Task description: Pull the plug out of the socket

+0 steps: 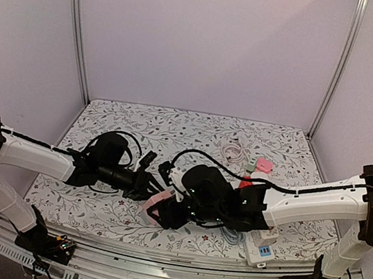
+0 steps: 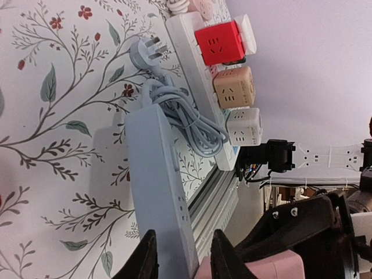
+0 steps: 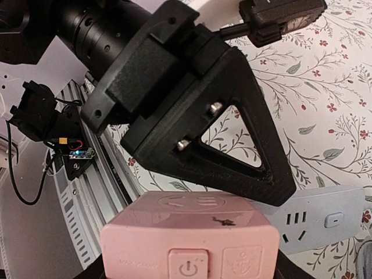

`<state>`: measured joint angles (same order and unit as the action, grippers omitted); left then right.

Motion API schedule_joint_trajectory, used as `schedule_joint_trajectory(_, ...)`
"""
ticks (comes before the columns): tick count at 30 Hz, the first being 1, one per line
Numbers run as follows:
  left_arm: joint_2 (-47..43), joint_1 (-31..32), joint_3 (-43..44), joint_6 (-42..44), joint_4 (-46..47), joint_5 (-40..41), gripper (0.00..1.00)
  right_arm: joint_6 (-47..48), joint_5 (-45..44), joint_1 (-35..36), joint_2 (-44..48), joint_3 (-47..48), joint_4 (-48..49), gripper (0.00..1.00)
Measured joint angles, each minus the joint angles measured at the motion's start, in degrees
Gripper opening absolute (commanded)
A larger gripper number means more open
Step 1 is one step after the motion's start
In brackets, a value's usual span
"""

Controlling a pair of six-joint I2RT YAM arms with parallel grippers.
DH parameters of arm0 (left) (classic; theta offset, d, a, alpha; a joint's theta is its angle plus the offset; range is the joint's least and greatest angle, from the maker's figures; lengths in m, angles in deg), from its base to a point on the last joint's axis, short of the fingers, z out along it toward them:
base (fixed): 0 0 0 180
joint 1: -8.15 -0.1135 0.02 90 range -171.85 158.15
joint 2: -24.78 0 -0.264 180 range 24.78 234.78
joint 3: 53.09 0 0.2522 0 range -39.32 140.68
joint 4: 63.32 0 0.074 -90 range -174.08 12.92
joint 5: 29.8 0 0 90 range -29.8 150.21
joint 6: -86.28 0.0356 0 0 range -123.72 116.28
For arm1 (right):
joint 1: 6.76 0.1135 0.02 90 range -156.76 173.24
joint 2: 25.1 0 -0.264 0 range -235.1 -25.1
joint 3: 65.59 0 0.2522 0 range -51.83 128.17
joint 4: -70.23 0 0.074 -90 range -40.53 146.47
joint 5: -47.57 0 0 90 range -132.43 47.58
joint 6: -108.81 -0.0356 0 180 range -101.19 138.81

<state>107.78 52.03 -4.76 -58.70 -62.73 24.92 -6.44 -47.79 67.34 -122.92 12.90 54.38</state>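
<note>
Pink cube (image 3: 189, 232) sits clamped in your right pincer (image 1: 165, 211); whether your left pincer (image 2: 183, 258) grips anything, you cannot tell. Beyond the cube: two strips (image 2: 154, 174), several more cubes (image 2: 220, 43).

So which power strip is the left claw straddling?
The pale blue strip, with a cord coiled beside it; the left claw has a finger either side of its end. The white strip beyond carries the coloured cubes.
</note>
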Motion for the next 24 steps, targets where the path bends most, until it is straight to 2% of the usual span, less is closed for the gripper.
schedule_joint_trajectory(7, -0.1, 0.0, 0.0, 0.6, 0.0, 0.6, 0.31, -5.7, 6.4, -4.0, -0.1, -2.4, 1.7, 0.30)
schedule_joint_trajectory(9, -0.1, 0.0, 0.0, 0.7, 0.0, 0.9, 0.33, -7.8, 8.6, -5.4, -0.1, -3.6, 3.2, 0.30)
schedule_joint_trajectory(11, -0.5, 0.1, 0.0, 1.0, -0.1, 1.2, 0.42, -9.0, 9.4, -6.2, -0.1, -4.5, 4.3, 0.30)
schedule_joint_trajectory(15, -2.1, 0.1, -0.2, 2.0, -2.6, 3.4, 0.73, -9.8, 10.2, -6.9, -0.1, -5.9, 7.0, 0.30)
schedule_joint_trajectory(17, -2.8, 0.1, -0.3, 2.1, -3.6, 4.0, 0.81, -9.6, 10.6, -6.9, 0.0, -6.8, 8.2, 0.30)
schedule_joint_trajectory(20, -4.3, 0.2, -0.5, 1.5, -4.2, 4.0, 0.87, -7.9, 10.3, -6.6, 0.2, -7.8, 9.9, 0.30)
schedule_joint_trajectory(24, -4.2, 0.3, -0.5, 0.7, -4.1, 2.8, 0.89, -4.6, 9.5, -5.7, 1.1, -8.0, 9.5, 0.30)
